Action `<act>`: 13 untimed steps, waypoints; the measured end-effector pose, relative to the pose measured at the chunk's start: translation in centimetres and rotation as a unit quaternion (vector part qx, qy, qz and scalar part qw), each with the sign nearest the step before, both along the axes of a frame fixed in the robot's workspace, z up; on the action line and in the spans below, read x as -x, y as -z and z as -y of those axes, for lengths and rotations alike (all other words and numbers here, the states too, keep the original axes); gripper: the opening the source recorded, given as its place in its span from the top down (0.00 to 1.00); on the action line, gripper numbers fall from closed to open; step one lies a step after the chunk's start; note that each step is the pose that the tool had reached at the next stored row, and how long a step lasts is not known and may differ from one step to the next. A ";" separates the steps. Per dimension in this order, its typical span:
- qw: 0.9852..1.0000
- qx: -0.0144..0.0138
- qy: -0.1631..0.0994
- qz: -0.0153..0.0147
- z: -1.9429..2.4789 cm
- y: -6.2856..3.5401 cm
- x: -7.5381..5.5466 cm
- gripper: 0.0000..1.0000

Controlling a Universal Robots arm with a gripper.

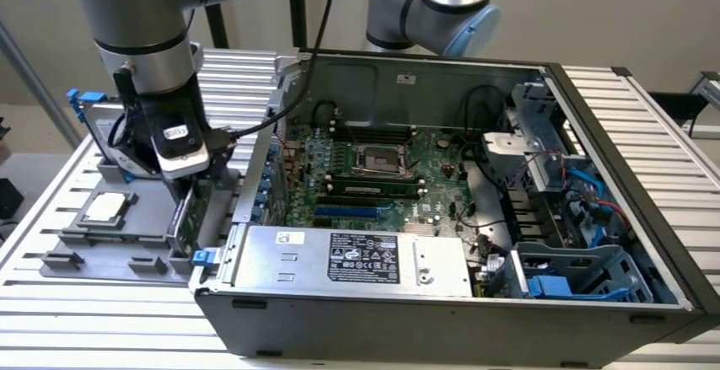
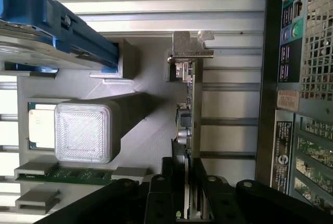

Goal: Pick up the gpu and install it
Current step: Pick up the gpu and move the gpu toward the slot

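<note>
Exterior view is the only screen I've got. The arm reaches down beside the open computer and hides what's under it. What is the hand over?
Observer: The hand sits over one end of the gpu, a thin card standing on edge in a grey holder.
Operator: Where's its metal piece?
Observer: The silver bracket is at the end away from the hand.
Operator: Anything beside it?
Observer: A grey ribbed block, apart from the card, with a square chip showing past its edge.
</note>
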State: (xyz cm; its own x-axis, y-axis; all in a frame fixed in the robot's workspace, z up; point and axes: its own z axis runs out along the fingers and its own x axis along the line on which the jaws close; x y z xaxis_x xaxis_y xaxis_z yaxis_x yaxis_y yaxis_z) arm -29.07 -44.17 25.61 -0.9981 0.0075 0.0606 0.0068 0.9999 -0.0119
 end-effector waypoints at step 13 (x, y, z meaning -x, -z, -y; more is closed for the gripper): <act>1.000 0.000 0.000 -0.003 0.00 -5.46 -0.1 0.74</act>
State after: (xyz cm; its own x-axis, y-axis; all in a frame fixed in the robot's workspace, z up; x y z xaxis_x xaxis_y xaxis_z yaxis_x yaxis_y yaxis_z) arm -28.95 -44.17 31.07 -0.9977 0.0075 0.0675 0.0067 0.9999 -0.0118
